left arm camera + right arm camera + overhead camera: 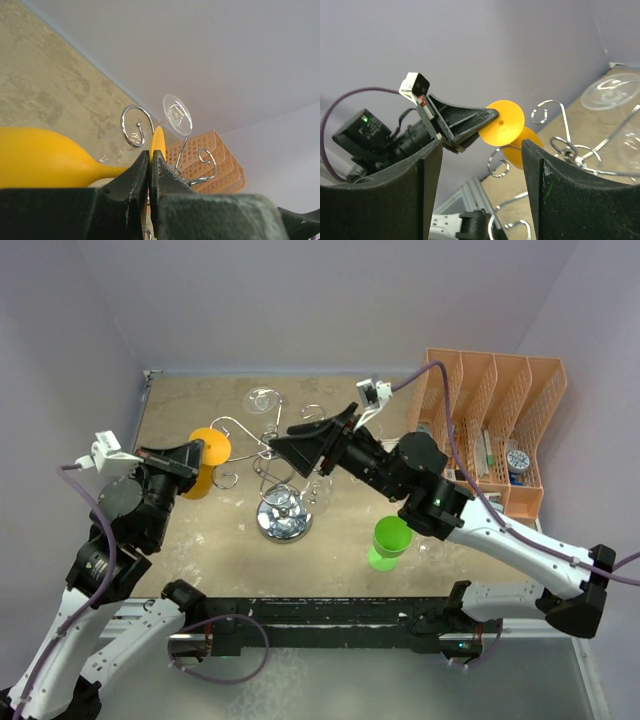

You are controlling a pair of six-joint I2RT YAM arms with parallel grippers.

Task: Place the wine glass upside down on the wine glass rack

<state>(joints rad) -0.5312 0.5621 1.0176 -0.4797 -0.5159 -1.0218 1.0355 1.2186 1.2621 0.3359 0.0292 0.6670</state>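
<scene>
Both arms are showing glossy white link shells joined by chunky black motor housings, rising from the black base rail (330,625). Above the rail's left end, the left gripper (203,458) is tapering into a black wedge, with a white connector block (104,448) sitting behind it and a purple cable (70,468) trailing away. Above the rail's right half, the right gripper (276,446) is wearing the same black wedge shape, a white plug (374,392) and a purple lead (415,376). A green light (458,645) is glowing on the left arm's black motor housing. Close up, the left fingers (130,185) are looking matte black with pale scuffed edges. The right fingers (415,200) are showing broad, grainy black faces.
</scene>
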